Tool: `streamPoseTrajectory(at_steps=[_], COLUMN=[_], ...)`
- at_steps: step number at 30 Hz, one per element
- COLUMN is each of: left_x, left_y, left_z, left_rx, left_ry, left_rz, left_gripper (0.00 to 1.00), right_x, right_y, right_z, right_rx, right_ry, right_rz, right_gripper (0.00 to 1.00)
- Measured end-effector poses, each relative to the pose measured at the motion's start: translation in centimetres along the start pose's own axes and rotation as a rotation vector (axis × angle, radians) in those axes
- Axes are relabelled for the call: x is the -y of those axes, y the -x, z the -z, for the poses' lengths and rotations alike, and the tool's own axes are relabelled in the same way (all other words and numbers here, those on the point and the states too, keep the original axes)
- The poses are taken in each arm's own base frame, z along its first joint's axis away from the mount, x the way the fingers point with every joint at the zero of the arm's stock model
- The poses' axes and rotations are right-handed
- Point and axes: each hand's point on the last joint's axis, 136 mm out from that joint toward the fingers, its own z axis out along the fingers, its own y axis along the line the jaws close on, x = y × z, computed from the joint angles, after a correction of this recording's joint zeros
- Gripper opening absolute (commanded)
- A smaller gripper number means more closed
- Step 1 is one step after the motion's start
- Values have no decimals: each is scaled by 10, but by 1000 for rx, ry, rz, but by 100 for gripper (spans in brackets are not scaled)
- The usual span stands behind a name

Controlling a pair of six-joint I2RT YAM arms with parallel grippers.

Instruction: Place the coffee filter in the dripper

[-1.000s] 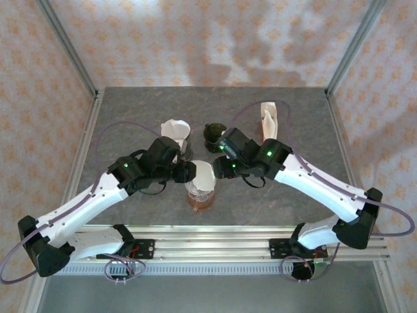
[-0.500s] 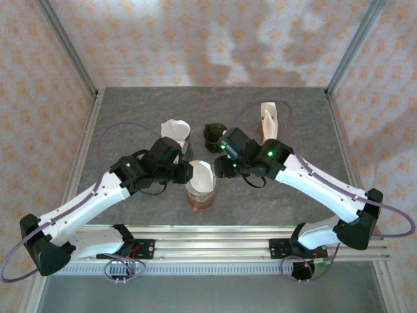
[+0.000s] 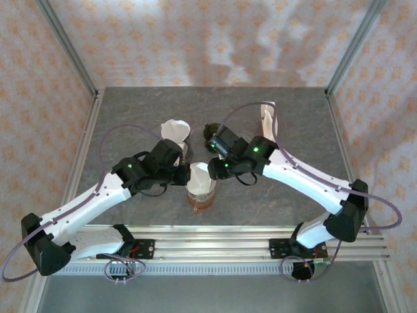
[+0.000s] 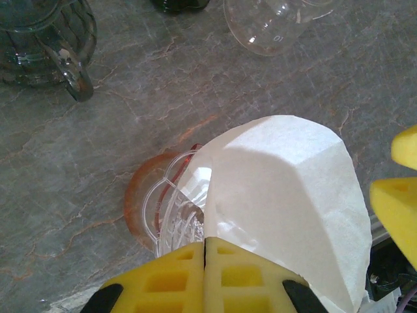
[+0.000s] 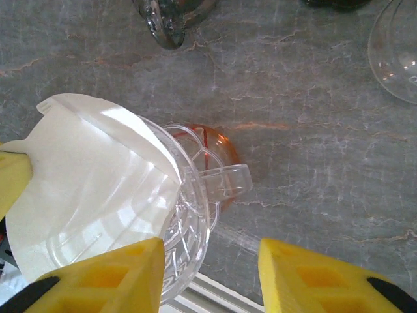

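Coffee filter [image 4: 287, 189] sits in dripper [image 4: 171, 218]; left gripper [image 4: 205, 251] seemingly pinches its rim.

The left arm [image 3: 91, 202] and right arm [image 3: 306, 179] reached from the near edge toward the middle, tips facing. The left gripper [image 4: 205, 246] was pinched tight on the coffee filter [image 4: 287, 195] edge. The right gripper [image 5: 208, 274] stood with fingers apart.

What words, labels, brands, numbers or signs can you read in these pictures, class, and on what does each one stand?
On the clear rounded glass vessel: a small pale printed mark, too blurred to read.
On the white paper coffee filter: no text.
On the clear ribbed glass dripper: no text.
No other word, number or sign can be read.
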Motion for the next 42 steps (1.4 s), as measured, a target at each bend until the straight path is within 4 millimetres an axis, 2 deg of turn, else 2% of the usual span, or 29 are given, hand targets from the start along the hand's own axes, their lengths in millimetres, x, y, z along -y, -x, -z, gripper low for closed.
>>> streamPoseTrajectory(at_steps=[4, 7, 12, 15, 28, 38, 42], left_x=[0, 0, -4, -6, -8, -8, -11], left_y=[0, -1, -5, -7, -7, -1, 0], left_z=[0, -1, -5, -7, -6, 7, 9], left_rx=[0, -1, -12, -17, -1, 54, 64], left_ry=[0, 1, 9, 14, 11, 2, 14], left_rz=[0, 0, 0, 1, 14, 23, 10], left_gripper=[3, 3, 3, 4, 28, 47, 60], right_x=[-7, -11, -13, -12, -10, -10, -10], right_y=[1, 0, -3, -4, -8, -7, -7], right_z=[-2, -5, -12, -13, -19, -19, -19], right_rx=[-8, -18, -35, -38, -54, -48, -48], right_ry=[16, 21, 14, 4, -57, -69, -69], right_rz=[17, 33, 47, 48, 82, 89, 89], right_gripper=[36, 27, 6, 0, 0, 0, 0])
